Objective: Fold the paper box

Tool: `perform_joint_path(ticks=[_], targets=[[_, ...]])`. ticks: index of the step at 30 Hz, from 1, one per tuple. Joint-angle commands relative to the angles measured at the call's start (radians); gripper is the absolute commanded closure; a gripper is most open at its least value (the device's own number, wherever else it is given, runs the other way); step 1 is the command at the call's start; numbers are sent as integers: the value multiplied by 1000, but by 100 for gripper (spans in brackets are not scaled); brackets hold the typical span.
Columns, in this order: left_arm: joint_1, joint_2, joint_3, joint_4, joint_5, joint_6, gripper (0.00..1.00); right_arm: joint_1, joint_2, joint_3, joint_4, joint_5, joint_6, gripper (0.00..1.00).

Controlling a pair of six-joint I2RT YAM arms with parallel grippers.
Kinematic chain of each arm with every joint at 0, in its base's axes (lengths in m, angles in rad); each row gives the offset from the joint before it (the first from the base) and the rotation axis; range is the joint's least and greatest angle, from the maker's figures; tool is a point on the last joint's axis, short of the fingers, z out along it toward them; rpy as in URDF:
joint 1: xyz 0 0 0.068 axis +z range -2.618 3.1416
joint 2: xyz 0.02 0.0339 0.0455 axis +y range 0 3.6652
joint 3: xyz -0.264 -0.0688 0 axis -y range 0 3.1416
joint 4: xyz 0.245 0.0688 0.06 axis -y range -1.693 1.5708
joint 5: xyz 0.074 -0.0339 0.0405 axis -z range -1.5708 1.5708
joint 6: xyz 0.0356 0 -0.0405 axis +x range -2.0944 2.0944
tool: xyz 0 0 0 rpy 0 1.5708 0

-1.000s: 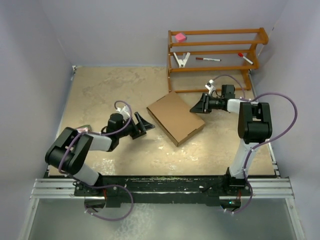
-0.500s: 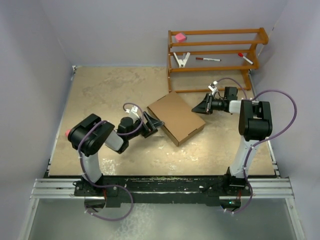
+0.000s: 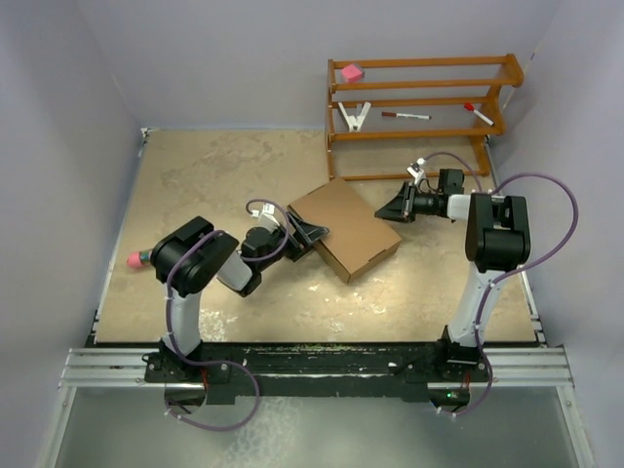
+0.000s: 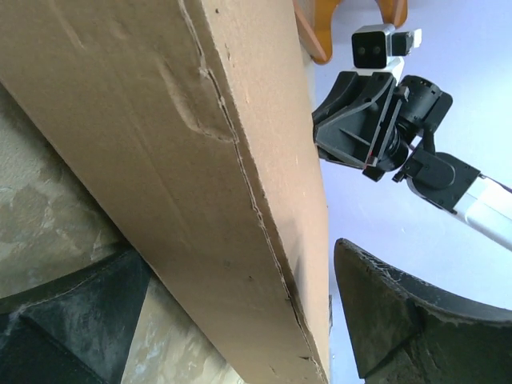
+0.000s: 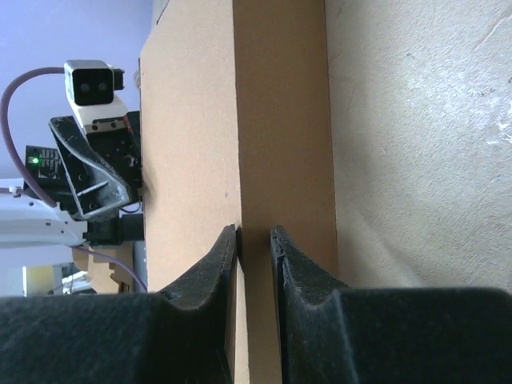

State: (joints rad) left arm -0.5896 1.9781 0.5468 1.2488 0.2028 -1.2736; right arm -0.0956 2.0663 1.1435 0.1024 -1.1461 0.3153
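Note:
The paper box is a shallow brown cardboard box lying closed and flat on the table, turned diagonally. My left gripper is open wide at its near-left side. In the left wrist view the box's edge runs between the two spread fingers. My right gripper sits at the box's right side. In the right wrist view its jaws are nearly closed, leaving a narrow slit in front of the side wall. Whether they pinch any cardboard is unclear.
A wooden rack stands at the back right, just behind the box. It holds a pink block, a white clip and markers. A small pink object lies by the left arm's elbow. Walls close in the table.
The left arm has swung right, bringing its open jaws around the box's near-left side. The right gripper's jaws have narrowed and it has stayed at the box's right side.

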Motion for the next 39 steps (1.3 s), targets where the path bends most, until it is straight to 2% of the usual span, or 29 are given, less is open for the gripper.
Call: perform_joint_path(ticks=[1,5,8,9,15,18,20,24,26,28,32,34,37,39], targets=[[-17,24,17,128,-68,-20,4,-12,62,-14,-76,188,-71,82],[-21,13,40,111,-71,-19,7,-12,53,-11,-75,181,-81,82],[-21,-4,60,44,-72,-21,15,-12,35,-7,-73,152,-91,80],[-21,-13,65,21,-73,-17,20,-12,26,-4,-76,140,-99,78],[-20,-87,82,-87,-78,45,51,-12,-65,42,-144,69,-185,52],[-10,-165,79,-162,-71,83,58,-22,-141,71,-199,61,-235,40],[11,-239,78,-254,-44,119,58,-40,-210,89,-243,59,-273,34],[93,-445,131,-599,62,243,60,-68,-324,88,-260,70,-302,29],[150,-532,208,-848,127,359,64,-75,-376,85,-261,80,-308,29],[181,-593,330,-1178,143,522,64,-81,-424,74,-245,91,-300,29],[190,-584,688,-1759,1,916,64,-97,-498,16,-168,83,-206,28],[190,-534,886,-1986,-97,1045,64,-104,-506,15,-160,79,-202,28],[174,-473,1060,-2198,-203,1162,64,-109,-507,15,-158,76,-202,28],[113,-443,1136,-2259,-328,1210,64,-110,-508,12,-153,76,-202,28]])
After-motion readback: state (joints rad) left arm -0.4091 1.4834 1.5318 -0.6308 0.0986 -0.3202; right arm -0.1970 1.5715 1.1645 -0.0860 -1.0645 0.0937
